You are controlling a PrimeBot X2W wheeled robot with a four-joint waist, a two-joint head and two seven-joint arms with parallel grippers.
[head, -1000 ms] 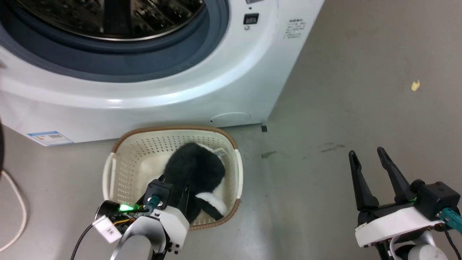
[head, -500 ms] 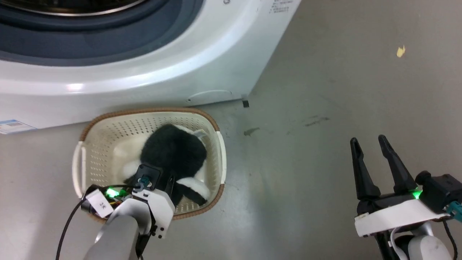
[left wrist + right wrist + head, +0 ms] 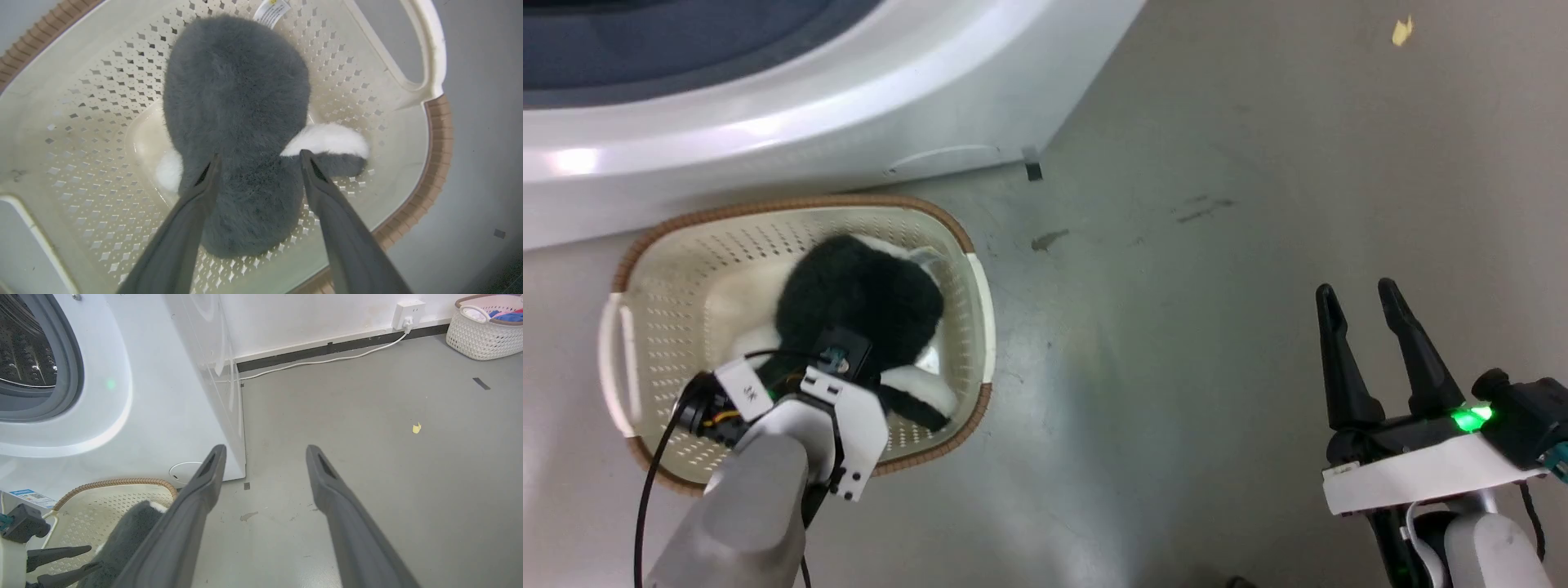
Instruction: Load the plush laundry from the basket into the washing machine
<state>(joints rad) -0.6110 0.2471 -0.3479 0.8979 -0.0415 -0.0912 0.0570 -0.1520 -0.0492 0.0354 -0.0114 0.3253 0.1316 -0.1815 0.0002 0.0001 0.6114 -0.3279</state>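
A fluffy black plush laundry (image 3: pixel 858 298) bundle with white patches lies inside a small cream perforated plastic basket (image 3: pixel 666 269) with a brown woven-look rim. The bundle takes up roughly the middle of the basket, and its small white tag (image 3: pixel 271 9) sits at the end farthest from the robot. The basket stands on a grey concrete floor (image 3: pixel 1176 367), just in front of the base of a large white front-loading washing machine (image 3: pixel 849 122). The left gripper (image 3: pixel 259 155) reaches down into the basket. Its two long dark fingers are spread apart, one on each side of the near end of the bundle, with the tips still above the fur. They have not closed on it, so nothing is being lifted. The right gripper (image 3: pixel 1356 287) hangs over bare floor, well apart from the basket. Its fingers are also spread and hold nothing. In the right wrist view, the machine's grey rubber-ringed round opening shows a shiny steel drum (image 3: pixel 20 347) with no door across it, so the way in looks open. A small yellow scrap (image 3: pixel 1401 31) lies on the floor far to the right. By my judgement the task is at its very start. The bundle has not yet been reached or grasped. The fingers have yet to close on it, and then it has to be lifted out, carried up to the opening and let go inside the drum.
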